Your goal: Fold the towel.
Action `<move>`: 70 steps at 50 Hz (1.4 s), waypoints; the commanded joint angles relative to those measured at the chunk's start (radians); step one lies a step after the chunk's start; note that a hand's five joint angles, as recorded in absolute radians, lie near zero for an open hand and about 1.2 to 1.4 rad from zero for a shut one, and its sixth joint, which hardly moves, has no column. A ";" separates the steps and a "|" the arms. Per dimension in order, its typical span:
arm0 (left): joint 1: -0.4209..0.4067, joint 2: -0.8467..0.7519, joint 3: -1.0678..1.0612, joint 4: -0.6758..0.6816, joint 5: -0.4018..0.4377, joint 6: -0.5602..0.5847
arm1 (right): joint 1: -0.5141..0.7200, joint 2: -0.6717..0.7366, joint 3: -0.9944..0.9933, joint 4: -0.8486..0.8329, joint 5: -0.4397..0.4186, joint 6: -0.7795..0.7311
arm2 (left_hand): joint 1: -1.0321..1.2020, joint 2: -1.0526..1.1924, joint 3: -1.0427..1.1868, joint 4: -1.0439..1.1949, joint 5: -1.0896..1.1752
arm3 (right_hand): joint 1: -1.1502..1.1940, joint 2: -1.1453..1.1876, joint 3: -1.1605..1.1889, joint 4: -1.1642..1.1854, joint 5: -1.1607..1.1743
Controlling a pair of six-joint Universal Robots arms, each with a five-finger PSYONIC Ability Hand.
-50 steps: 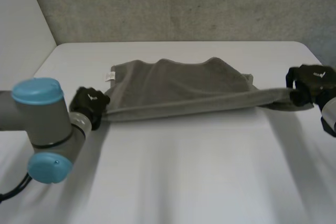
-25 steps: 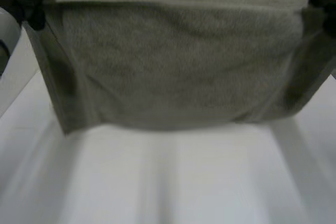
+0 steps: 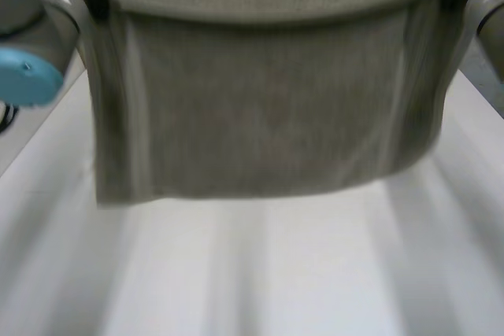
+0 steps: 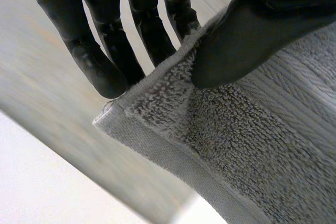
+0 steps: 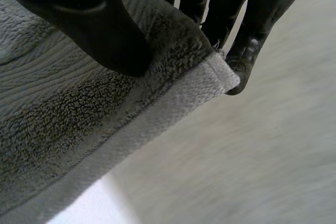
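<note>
I have the towel (image 3: 260,131) up in the air in front of the head camera, stretched wide between the two arms and hanging as a broad flat sheet over the table (image 3: 260,281). Its lower edge hangs free and looks to me to be off the table, though I cannot be sure from this angle. In the left wrist view, my left hand (image 4: 241,40) grips one upper corner, with the thumb pressed on the pile and the fingers (image 4: 100,61) behind the hem, so that corner is pinched fast. In the right wrist view, the right hand (image 5: 89,24) does the same at the other upper corner, thumb on top and fingers (image 5: 247,51) under the edge. Both pinches sit very near the tips of the corners. The left arm (image 3: 31,76) and right arm (image 3: 488,21) flank the cloth at about the same height, and the top edge between them sags only a little. I judge this as the lift-and-spread step, with no fold made yet. Next, I would lower both hands together until the free edge lands on the table, then carry the held edge over it to lay one half on the other. That calls for matched speed on both arms and steady tension, since either shallow pinch could slip.
</note>
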 commanded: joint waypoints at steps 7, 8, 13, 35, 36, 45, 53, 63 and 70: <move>0.013 0.134 -0.044 0.204 0.004 -0.196 | -0.018 -0.232 0.245 -0.319 -0.035 0.111 | -0.029 -0.115 -0.154 -0.128 -0.270 | 0.079 0.072 0.059 0.060 0.055; 0.015 0.119 -0.078 0.181 0.006 -0.179 | -0.016 -0.212 0.251 -0.270 -0.055 0.105 | -0.029 -0.115 -0.154 -0.128 -0.270 | 0.079 0.072 0.059 0.060 0.055; 0.015 0.103 -0.260 0.156 0.010 -0.134 | -0.009 -0.131 0.265 -0.128 -0.126 0.049 | -0.029 -0.115 -0.154 -0.128 -0.270 | 0.079 0.072 0.059 0.060 0.055; 0.068 0.149 -1.095 0.511 0.124 0.211 | -0.023 -0.049 0.639 -0.031 -0.169 -0.195 | -0.029 -0.115 -0.154 -0.128 -0.270 | 0.079 0.072 0.059 0.060 0.055; 0.068 0.149 -1.095 0.511 0.124 0.211 | -0.023 -0.050 0.639 -0.031 -0.169 -0.195 | -0.029 -0.115 -0.154 -0.128 -0.270 | 0.079 0.072 0.059 0.060 0.055; 0.180 0.500 -1.239 0.500 0.211 0.128 | -0.070 -0.409 0.779 -0.008 -0.164 -0.189 | -0.029 -0.115 -0.154 -0.128 -0.270 | 0.079 0.072 0.059 0.060 0.055; 0.214 0.706 -1.299 0.494 0.290 0.002 | -0.164 -0.502 0.772 0.168 -0.215 -0.198 | -0.029 -0.115 -0.154 -0.128 -0.270 | 0.079 0.072 0.059 0.060 0.055; 0.197 0.444 -1.219 0.471 0.293 0.021 | -0.164 -0.300 0.719 0.170 -0.246 -0.206 | -0.029 -0.115 -0.154 -0.128 -0.270 | 0.079 0.072 0.059 0.060 0.055; 0.167 0.209 -1.073 0.408 0.251 0.090 | -0.151 -0.105 0.624 0.157 -0.209 -0.206 | -0.029 -0.115 -0.154 -0.128 -0.270 | 0.079 0.072 0.059 0.060 0.055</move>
